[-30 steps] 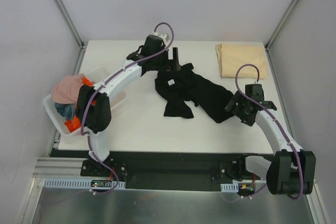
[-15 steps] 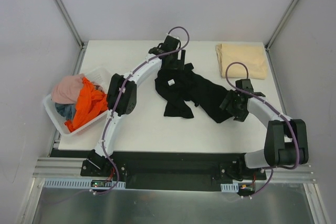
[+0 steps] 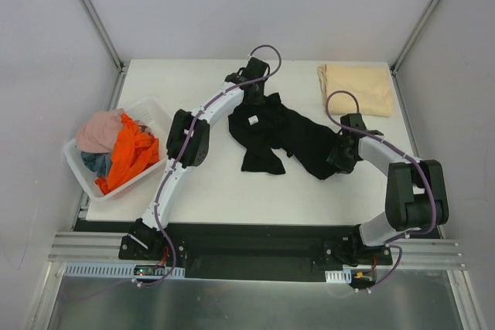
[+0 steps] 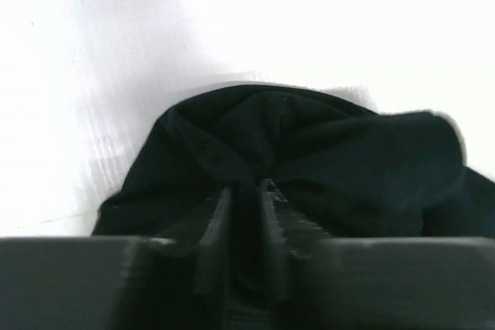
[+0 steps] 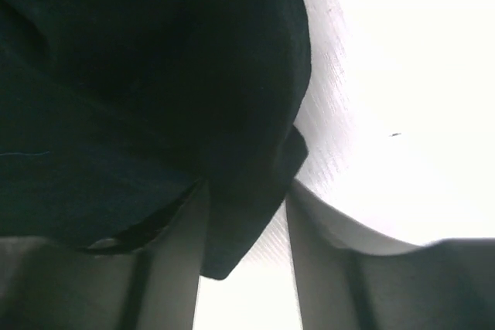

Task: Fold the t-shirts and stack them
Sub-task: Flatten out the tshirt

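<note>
Both arms have dropped onto the black shirt (image 3: 282, 135) mid-table. I see left gripper (image 4: 246, 191) pinching a far fold, right gripper (image 5: 247, 214) closing around a corner, opposite ends so I can spread it.

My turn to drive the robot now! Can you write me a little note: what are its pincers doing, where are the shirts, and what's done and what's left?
Left pincer: pinched shut on a fold of the black t-shirt at its far edge.
Right pincer: around a corner of the same shirt at its right end; fabric sits between the fingers, jaws not fully shut.
Black t-shirt: crumpled in the middle of the table, not yet spread.
Tan t-shirt: folded, far right corner.
Pink t-shirt, orange t-shirt and a grey-blue one: in the white basket on the left.
Done: one folded. Left: the black one, then the basket.
</note>
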You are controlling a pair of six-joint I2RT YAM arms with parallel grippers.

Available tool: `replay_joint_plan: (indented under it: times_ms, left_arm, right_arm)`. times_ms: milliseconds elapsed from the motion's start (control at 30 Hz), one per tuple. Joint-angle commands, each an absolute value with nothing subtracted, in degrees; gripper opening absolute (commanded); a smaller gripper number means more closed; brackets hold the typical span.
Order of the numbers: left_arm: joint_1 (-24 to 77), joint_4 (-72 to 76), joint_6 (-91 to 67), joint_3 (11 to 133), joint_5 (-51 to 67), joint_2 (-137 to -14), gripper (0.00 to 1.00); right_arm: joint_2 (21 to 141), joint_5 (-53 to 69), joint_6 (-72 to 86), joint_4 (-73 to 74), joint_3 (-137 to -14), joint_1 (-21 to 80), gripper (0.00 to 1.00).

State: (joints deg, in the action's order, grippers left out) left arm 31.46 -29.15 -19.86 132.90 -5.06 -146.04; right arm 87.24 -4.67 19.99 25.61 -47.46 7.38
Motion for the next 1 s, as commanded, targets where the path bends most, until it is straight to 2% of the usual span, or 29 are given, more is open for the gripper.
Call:
replay_joint_plan:
  times_ms: [0, 67, 100, 133, 167, 333, 533, 867, 967]
  left_arm:
    - [31.64, -29.36, -17.58, 134.13, -5.71, -145.37, 0.01]
    - [31.64, -29.27, -17.32, 133.25, -5.02, -144.32, 0.0]
    - [31.64, -29.27, -17.14, 132.46, -4.49, -143.79, 0.0]
    - [31.64, -29.27, -17.57, 131.93, -4.57, -143.18, 0.0]
    - [31.64, -29.35, -17.67, 131.31, -4.66, -141.26, 0.0]
    - [31.64, -28.57, -17.23, 127.36, -6.41, -132.38, 0.0]
    - [31.64, -25.5, -13.54, 120.77, -9.49, -115.25, 0.0]
    - [31.64, -9.16, -12.66, 94.43, -3.43, -74.67, 0.0]
    - [31.64, -6.95, -12.74, 90.37, -0.62, -65.17, 0.0]
  right_arm:
    - [87.98, -4.92, 20.13, 23.82, -49.39, 7.91, 0.37]
    - [87.1, -5.97, 18.64, 24.17, -49.74, 7.82, 0.21]
    - [86.66, -6.67, 18.28, 24.6, -50.01, 7.91, 0.16]
    - [85.27, -7.38, 17.76, 25.48, -50.18, 7.91, 0.05]
    - [84.47, -7.82, 17.14, 25.66, -50.27, 7.91, 0.01]
    - [76.48, -10.1, 12.75, 26.54, -51.41, 8.0, 0.01]
    - [62.51, -12.39, 7.92, 28.65, -56.76, 7.91, 0.01]
    - [45.45, -13.8, 3.78, 34.01, -74.33, 8.0, 0.01]
    - [42.28, -13.45, 2.9, 34.45, -78.12, 8.0, 0.01]
